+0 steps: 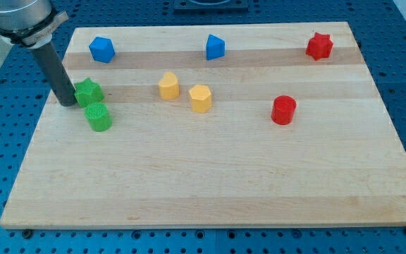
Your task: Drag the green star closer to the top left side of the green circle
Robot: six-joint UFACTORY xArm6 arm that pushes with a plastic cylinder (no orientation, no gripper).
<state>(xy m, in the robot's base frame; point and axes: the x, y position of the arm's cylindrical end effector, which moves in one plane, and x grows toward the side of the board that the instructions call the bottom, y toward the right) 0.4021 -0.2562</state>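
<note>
The green star (88, 92) lies near the board's left edge, just above and slightly left of the green circle (99, 116). The two nearly touch. My tip (67, 103) rests on the board right at the star's left side, close to or touching it. The dark rod rises from there toward the view's top left.
On the wooden board (210, 183) lie two blue blocks (101, 49) (215, 47) near the top, a red star (319, 46) at top right, a red cylinder (283, 110), a yellow cylinder-like block (168, 86) and a yellow hexagon (200, 98) mid-board.
</note>
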